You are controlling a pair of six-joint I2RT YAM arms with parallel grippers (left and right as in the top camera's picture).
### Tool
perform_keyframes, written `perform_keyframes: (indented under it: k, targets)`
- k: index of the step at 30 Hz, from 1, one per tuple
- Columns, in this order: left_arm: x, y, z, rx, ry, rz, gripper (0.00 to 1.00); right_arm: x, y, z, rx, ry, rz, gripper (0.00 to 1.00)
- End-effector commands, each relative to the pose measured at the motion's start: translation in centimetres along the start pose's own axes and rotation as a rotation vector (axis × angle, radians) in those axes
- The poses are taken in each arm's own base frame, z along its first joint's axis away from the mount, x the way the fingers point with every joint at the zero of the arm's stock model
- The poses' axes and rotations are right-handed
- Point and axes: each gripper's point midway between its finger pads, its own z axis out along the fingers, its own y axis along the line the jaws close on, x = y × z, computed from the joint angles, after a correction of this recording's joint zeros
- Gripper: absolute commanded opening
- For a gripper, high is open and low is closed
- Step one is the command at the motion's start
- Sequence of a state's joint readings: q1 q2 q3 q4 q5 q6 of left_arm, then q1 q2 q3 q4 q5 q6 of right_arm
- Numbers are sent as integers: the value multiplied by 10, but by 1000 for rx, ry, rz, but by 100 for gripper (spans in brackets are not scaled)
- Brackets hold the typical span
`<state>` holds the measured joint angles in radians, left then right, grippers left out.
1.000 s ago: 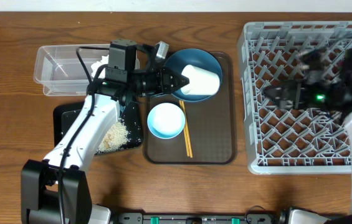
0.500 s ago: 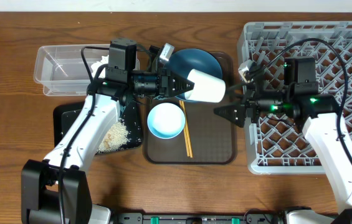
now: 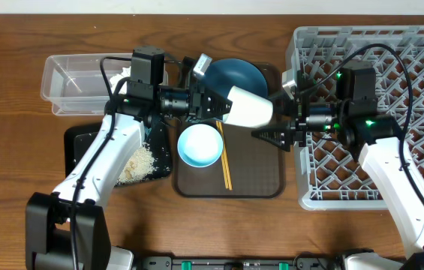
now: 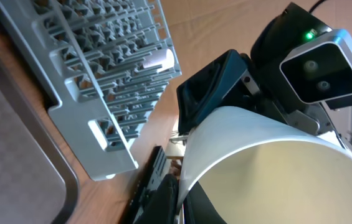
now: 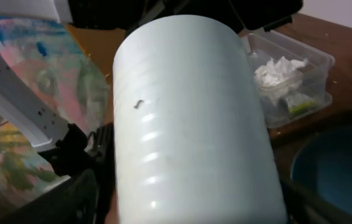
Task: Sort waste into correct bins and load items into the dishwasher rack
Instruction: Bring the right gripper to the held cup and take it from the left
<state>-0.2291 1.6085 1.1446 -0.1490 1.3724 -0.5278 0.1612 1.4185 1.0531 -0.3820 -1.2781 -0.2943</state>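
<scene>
Overhead; white cup [image 3: 250, 108] in left gripper [image 3: 221, 106]; right gripper [image 3: 259, 135] just beside

- Overhead, I am looking straight down over the whole table [image 3: 16, 45].
- My left wrist camera is peering past the white cup [image 4: 256, 162] toward the dishwasher rack [image 4: 101, 81].
- My right wrist camera is facing that cup, close.

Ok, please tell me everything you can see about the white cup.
The white cup is a plain, smooth cylinder, plastic or paper by its look, with faint rings and one small mark on its wall. It lies on its side in the air above the tray, open mouth toward the left gripper, which grips its rim.
</scene>
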Motion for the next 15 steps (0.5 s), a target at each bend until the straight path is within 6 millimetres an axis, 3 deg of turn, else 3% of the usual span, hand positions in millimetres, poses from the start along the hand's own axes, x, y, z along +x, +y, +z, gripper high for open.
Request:
perform_keyframes:
  k: [1, 8, 15]
  targets:
    - [0, -4, -1, 26, 12, -6, 6, -1, 11, 4, -67, -11, -5, 75]
    - [1, -5, -1, 29, 17, -20, 6, -6, 10, 4, -66, -22, -53, 63]
    - [3, -6, -1, 41, 25, -20, 6, -9, 9, 5, -64, -29, -78, 57]
